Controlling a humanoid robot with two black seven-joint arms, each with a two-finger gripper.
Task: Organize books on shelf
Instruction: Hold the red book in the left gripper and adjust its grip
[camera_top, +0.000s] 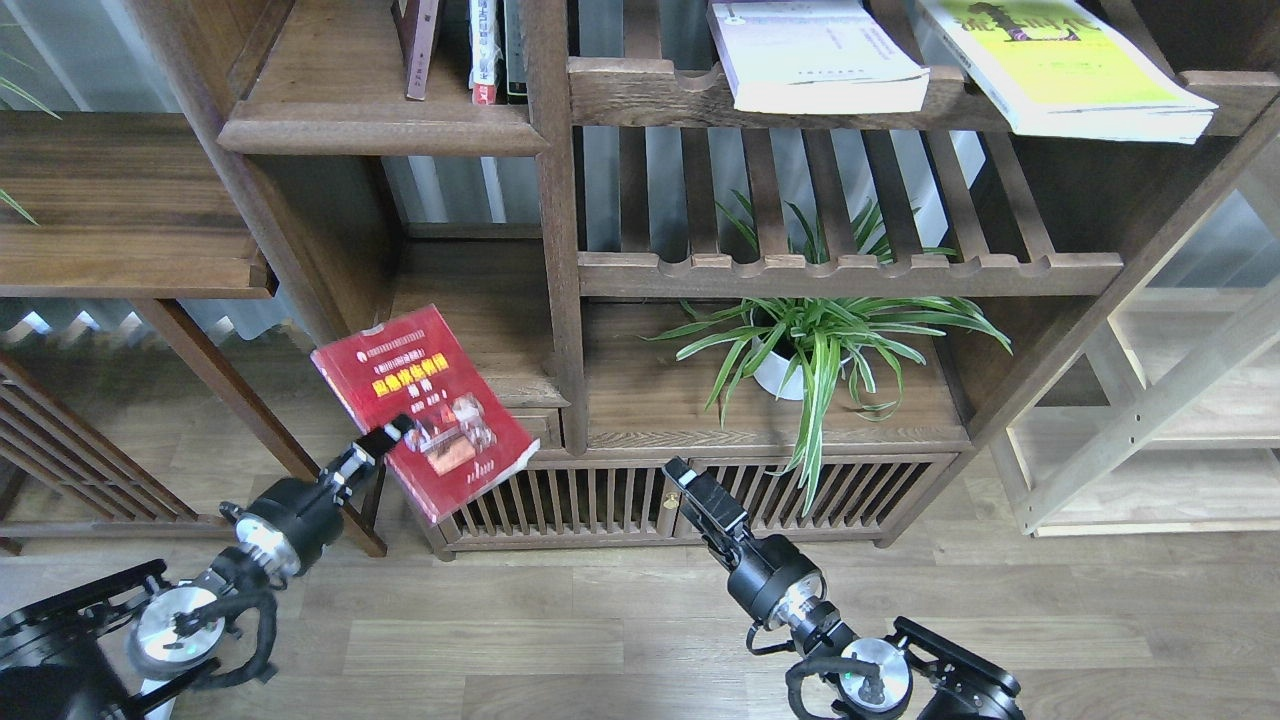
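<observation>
red book held up at the bookcase

my left hand (385, 443) pinched the red book (424, 408), tilted, below the shelf (380, 125); right hand (685, 480): spread or pressed, i couldn't tell.
</observation>
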